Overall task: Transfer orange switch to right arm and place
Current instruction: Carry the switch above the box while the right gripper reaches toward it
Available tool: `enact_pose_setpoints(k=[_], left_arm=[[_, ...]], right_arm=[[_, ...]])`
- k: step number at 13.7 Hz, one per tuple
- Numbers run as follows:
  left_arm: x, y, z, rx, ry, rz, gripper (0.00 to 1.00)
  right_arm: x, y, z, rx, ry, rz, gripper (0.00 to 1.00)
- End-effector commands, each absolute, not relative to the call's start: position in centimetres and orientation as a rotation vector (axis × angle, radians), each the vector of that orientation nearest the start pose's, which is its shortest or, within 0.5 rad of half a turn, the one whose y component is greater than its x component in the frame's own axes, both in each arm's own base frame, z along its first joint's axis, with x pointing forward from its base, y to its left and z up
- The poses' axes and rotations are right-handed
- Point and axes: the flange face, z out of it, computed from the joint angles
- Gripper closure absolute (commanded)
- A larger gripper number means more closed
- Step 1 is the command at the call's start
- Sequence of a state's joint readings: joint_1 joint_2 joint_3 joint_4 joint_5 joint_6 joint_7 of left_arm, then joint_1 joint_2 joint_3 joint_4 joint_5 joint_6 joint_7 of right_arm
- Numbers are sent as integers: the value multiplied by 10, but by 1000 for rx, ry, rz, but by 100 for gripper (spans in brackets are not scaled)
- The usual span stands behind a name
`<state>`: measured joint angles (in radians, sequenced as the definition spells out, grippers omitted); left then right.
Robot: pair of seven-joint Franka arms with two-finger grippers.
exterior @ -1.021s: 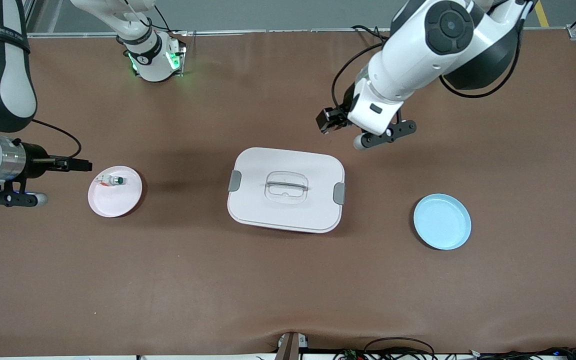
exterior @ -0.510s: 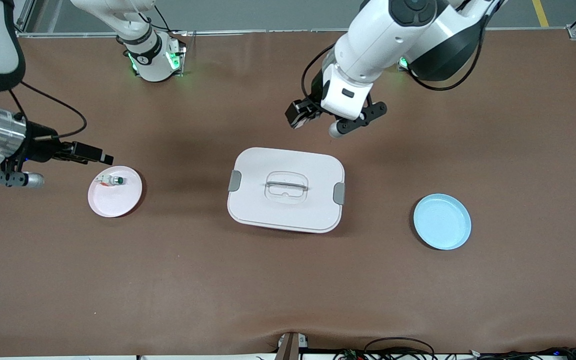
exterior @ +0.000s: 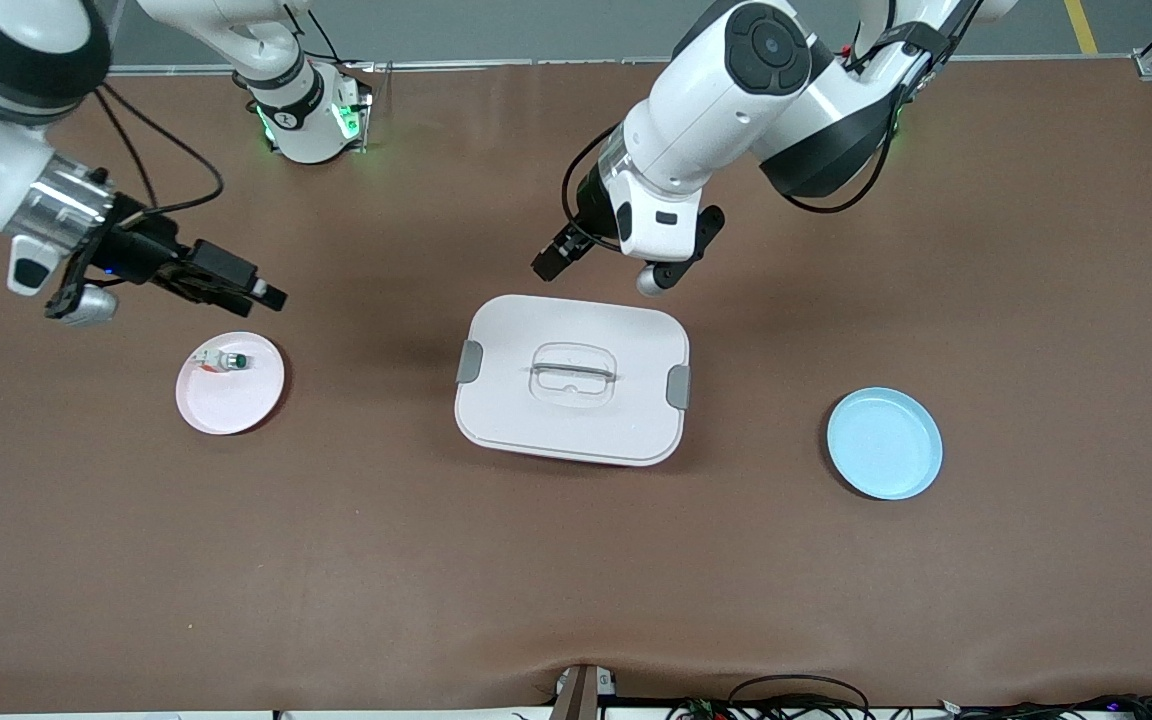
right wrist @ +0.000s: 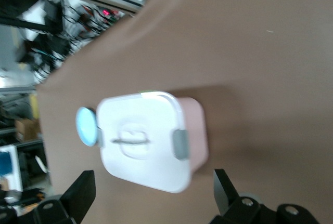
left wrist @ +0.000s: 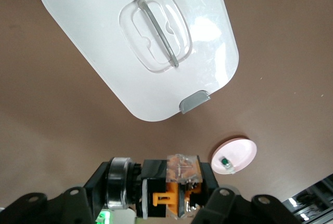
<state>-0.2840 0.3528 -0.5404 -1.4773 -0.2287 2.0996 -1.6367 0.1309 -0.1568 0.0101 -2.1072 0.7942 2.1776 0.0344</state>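
The left claw [exterior: 548, 263], clamped on the orange switch [left wrist: 182, 174], has swung toward the white lidded box [exterior: 572, 378]. The right claw [exterior: 271, 294], fingers spread and empty, has risen above the pink plate [exterior: 229, 396] on the counter [exterior: 576, 560].

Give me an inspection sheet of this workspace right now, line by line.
Surface: brown table, slightly wrinkled at the edge nearest the front camera.
Job's things: orange switch held in the left pincer, over bare table just past the white lidded box.
Clutter: pink plate carrying a small white-and-green part; blue plate.
Grippers: left pincer shut on the switch; right pincer open, above the table near the pink plate.
Cables: black cables along both wrists; a tangle at the table's near edge.
Surroundings: grey floor, metal frame.
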Motion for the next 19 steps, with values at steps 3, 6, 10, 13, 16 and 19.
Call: enact_pose_setpoints(k=[3,6,10,13,16,19], left_arm=[[505,-482,549,-3022,-1968,726,87],[511,-494,545,-2884,-2192,839,87],[518,-503,541,-2868,-2287,863,87],[518,-509,537,-2865,-2299,878,87],[518,-509,537,-2867,-2297,877,87],[518,-508,536,-2865,-2298,875,87]], right_arm=[[494,168,508,-2288,405,-346,0],[484,206,513,-2289,322,-369,0],[474,240,525,-2291,220,-360,0],[481,260,528,-2308,159,-310,0],[493,274,542,-2406,9,-205,0],[513,285,560,-2527,-37,-130,0]])
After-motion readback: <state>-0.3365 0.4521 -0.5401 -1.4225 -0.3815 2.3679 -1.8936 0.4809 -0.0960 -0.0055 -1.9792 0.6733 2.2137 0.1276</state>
